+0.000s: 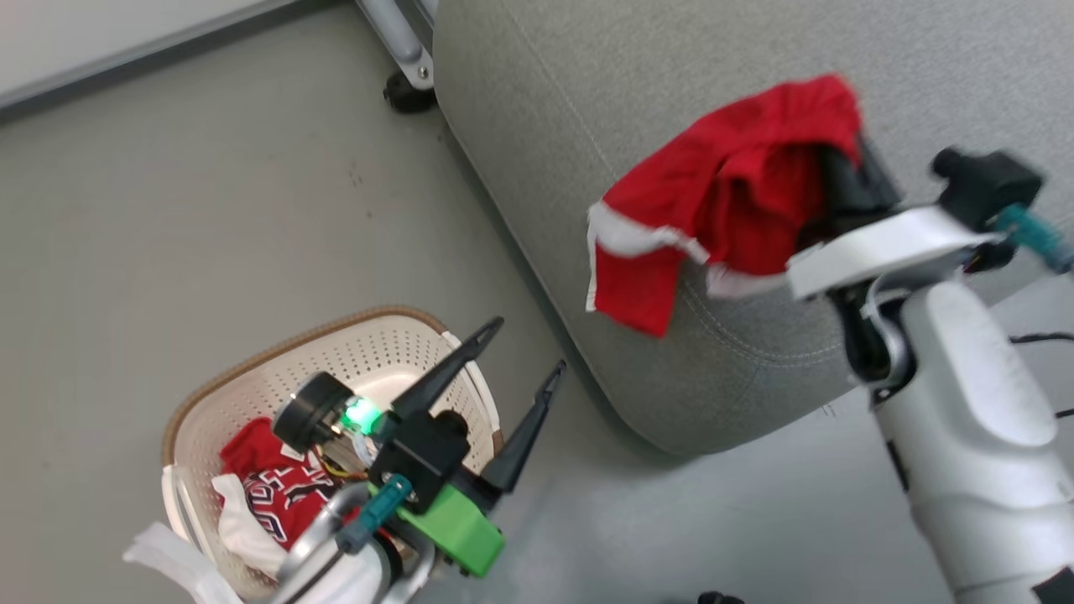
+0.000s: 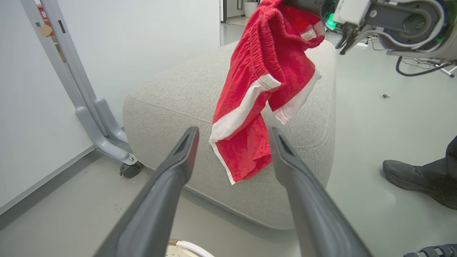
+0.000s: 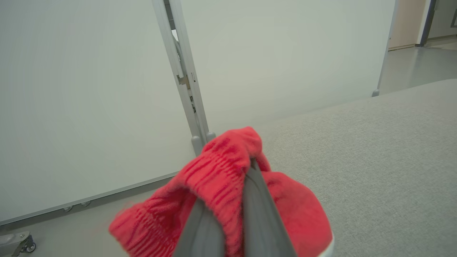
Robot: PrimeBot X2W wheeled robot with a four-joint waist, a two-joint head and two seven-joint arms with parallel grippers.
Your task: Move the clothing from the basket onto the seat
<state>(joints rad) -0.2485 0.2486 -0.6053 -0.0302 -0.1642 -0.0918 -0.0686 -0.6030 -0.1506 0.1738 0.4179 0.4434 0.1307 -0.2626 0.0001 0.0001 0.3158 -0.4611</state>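
Basket (image 1: 369, 352), on floor left of seat: jersey (image 1: 277, 495) bunched inside; soft, light, best taken at raised fold.
Left gripper (image 1: 530, 342), above basket's right rim: fingers spread, empty.
Seat (image 1: 587, 101): red shorts (image 1: 722, 193) hang over near edge, waistband clamped in right gripper (image 3: 246, 178); limp, likely drapes on release.

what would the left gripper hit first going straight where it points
Probably the hanging red shorts, framed between the left gripper's tips in its wrist view; the seat's side is just behind, depth unclear.
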